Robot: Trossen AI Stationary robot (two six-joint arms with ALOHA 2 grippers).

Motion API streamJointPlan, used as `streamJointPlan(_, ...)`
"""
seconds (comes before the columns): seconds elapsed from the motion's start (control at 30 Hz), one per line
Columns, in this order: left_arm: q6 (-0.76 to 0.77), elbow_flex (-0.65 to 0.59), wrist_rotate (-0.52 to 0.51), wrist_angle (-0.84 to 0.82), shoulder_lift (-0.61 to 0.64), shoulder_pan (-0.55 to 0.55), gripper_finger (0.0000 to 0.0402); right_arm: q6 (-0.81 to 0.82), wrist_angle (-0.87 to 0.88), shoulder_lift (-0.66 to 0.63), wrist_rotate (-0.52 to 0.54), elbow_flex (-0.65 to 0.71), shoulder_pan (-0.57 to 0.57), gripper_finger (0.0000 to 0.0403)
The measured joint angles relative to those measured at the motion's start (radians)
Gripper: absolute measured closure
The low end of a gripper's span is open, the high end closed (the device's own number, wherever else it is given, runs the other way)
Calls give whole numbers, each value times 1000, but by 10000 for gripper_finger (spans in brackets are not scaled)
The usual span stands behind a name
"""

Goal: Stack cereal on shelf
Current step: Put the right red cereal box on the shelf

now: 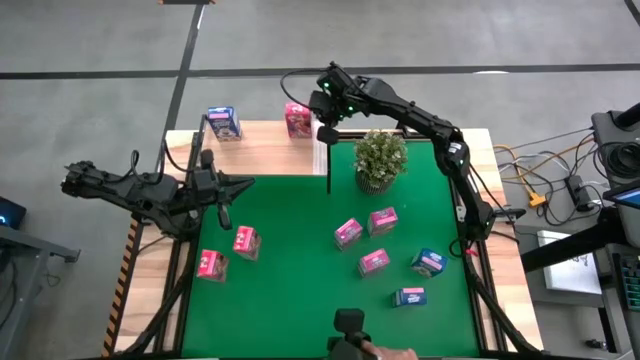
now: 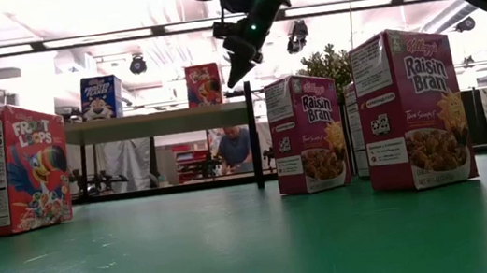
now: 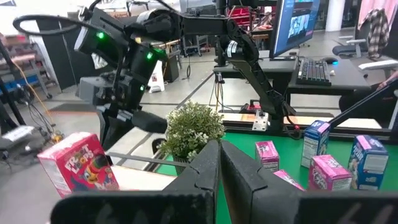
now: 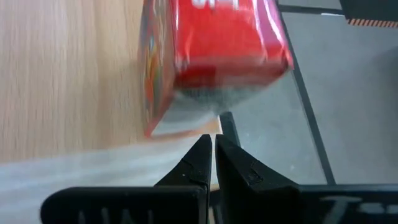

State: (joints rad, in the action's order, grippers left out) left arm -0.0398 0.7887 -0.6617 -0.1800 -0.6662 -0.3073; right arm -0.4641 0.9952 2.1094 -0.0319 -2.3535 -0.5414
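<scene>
Two cereal boxes stand on the shelf [image 1: 262,148]: blue box [image 1: 223,124] near its left end, red box [image 1: 297,119] near its right end. Right gripper [image 1: 326,133] hovers just beside the red box at the shelf's right edge, fingers pressed together, holding nothing. On the green mat [image 1: 300,240]: two pink boxes [image 1: 245,241] at left, three pink boxes [image 1: 350,233] mid-right, two blue boxes [image 1: 428,262] farther right. Plant [image 1: 380,160] stands on the mat near the shelf's right end. Left gripper [image 1: 243,183] sits at the mat's left edge, just off the shelf front, fingers together, empty. A person [image 2: 238,147] shows in the room behind.
</scene>
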Motion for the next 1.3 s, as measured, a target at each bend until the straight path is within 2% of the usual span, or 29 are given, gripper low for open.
streamJointPlan(0.13,123,0,0,-15,-16,0,402,-8,51,-23,-1,0,4,390)
streamJointPlan(0.3,331,5,5,-30,-94,0,402,6,143,-64,-26,0,25,390)
streamJointPlan(0.5,624,158,93,-336,-233,0,402,20,225,-115,-92,0,90,391)
streamJointPlan(0.63,797,263,203,-546,-323,0,402,-7,256,-142,-124,1,154,392)
streamJointPlan(0.8,1015,329,307,-695,-401,0,402,-25,258,-162,-128,2,238,392)
streamJointPlan(1.0,1212,342,410,-802,-456,-4,399,-31,260,-165,-127,4,334,392)
streamJointPlan(1.13,1305,341,469,-874,-482,-14,373,-27,285,-165,-128,5,382,392)
streamJointPlan(1.3,1397,341,485,-1017,-512,-28,314,-2,336,-175,-127,9,418,392)
